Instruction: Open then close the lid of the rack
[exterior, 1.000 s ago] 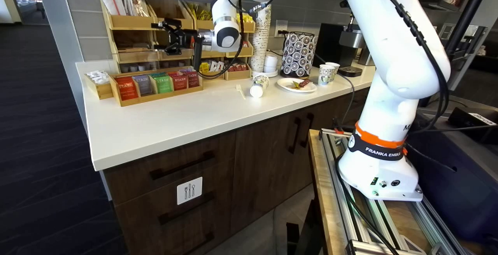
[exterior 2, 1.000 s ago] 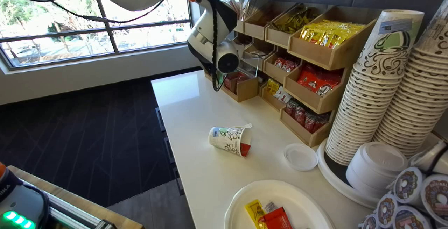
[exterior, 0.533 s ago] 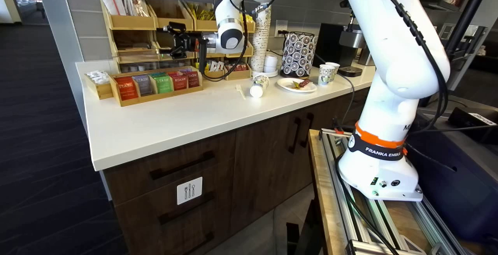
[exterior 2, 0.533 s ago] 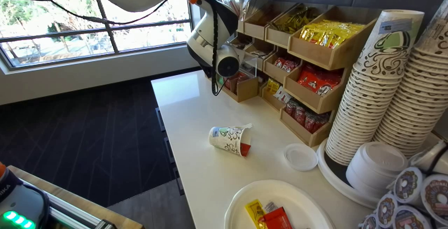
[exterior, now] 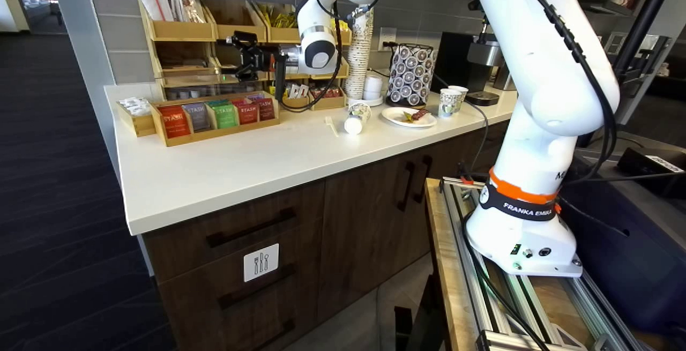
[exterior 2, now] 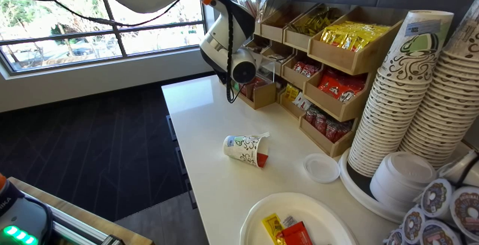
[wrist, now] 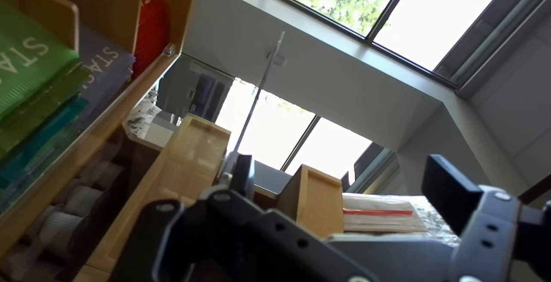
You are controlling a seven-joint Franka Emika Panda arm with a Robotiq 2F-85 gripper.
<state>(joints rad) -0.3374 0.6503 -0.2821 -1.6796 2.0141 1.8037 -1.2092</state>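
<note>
Wooden rack (exterior: 225,131), its thin see-through lid (exterior 2: 267,69) raised, black fingers (wrist: 450,189) wide apart.

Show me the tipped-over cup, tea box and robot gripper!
Tipped-over cup (exterior 2: 241,149): in an exterior view, on its patterned side.
Tea box (exterior 2: 265,96): in an exterior view, on its end wall.
Robot gripper (wrist: 345,178): in the wrist view, midway between its fingertips.

Both exterior views overlook counter (exterior: 230,169) | wrist: near tea box (wrist: 107,122), facing window (wrist: 340,2)
</note>
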